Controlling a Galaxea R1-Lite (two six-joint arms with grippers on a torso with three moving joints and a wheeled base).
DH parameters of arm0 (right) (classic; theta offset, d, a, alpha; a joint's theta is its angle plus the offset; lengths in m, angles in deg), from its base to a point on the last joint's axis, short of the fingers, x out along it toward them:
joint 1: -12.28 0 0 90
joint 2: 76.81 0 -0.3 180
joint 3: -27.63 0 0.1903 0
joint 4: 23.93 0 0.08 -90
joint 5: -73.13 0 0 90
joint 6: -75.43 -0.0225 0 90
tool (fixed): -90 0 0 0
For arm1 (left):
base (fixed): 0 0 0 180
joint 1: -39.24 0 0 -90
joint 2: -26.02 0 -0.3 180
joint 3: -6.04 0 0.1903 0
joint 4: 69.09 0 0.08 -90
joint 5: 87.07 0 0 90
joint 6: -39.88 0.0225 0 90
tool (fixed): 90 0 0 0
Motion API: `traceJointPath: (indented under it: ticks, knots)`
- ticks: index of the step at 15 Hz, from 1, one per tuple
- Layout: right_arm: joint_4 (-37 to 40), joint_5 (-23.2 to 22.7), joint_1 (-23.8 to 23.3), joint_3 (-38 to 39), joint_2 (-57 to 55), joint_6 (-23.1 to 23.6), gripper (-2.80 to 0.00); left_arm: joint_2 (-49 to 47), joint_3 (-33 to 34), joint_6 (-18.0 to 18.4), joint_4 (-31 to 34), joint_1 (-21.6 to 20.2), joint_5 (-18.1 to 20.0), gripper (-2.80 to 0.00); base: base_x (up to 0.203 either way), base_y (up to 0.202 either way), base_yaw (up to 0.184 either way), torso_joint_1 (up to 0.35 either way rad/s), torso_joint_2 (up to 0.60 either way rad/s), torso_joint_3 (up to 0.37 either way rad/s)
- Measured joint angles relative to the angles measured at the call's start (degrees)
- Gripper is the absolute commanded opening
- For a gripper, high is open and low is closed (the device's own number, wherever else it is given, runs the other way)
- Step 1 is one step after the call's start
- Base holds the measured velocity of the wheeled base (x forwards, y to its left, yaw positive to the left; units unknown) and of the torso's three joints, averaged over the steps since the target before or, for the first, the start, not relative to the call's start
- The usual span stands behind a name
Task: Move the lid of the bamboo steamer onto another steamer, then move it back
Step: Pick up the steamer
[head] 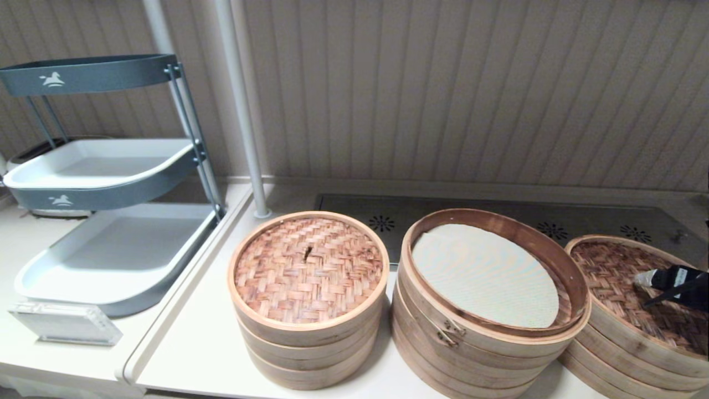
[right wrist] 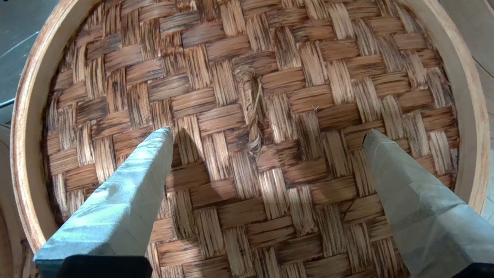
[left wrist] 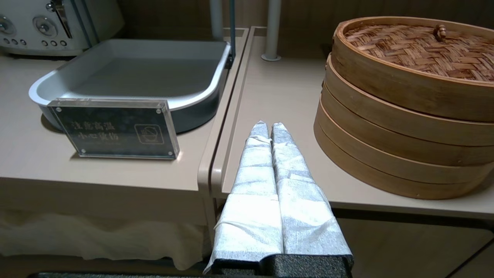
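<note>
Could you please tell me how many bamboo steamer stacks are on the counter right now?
3: a narrower lidded stack on the left, an open stack with a metal clasp in the middle, and a lidded stack on the right, partly cut off.

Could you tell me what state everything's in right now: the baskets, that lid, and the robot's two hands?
bamboo steamer lid: lying on the right steamer, not gripped.
right steamer: covered by that lid.
middle steamer: uncovered, white liner showing.
left steamer: closed under its own lid.
right hand: open over the lid, one finger each side of its knot.
left hand: shut, low by the table's front edge.
</note>
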Motion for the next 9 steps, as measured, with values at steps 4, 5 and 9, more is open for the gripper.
traceJointPath:
  ticks: [4,5,9]
  knots:
    - [-0.6,0.0,0.0,-0.2,-0.7,0.0,0.0,0.0,0.0,0.0,0.0,0.0,0.0,-2.8,0.0,0.0,0.0,0.0,0.0,0.0]
    - [-0.6,0.0,0.0,-0.4,-1.0,0.0,0.0,0.0,0.0,0.0,0.0,0.0,0.0,-2.8,0.0,0.0,0.0,0.0,0.0,0.0]
    - [-2.9,0.2,-0.1,-0.5,-2.3,0.0,0.0,0.0,0.0,0.0,0.0,0.0,0.0,-2.8,0.0,0.0,0.0,0.0,0.0,0.0]
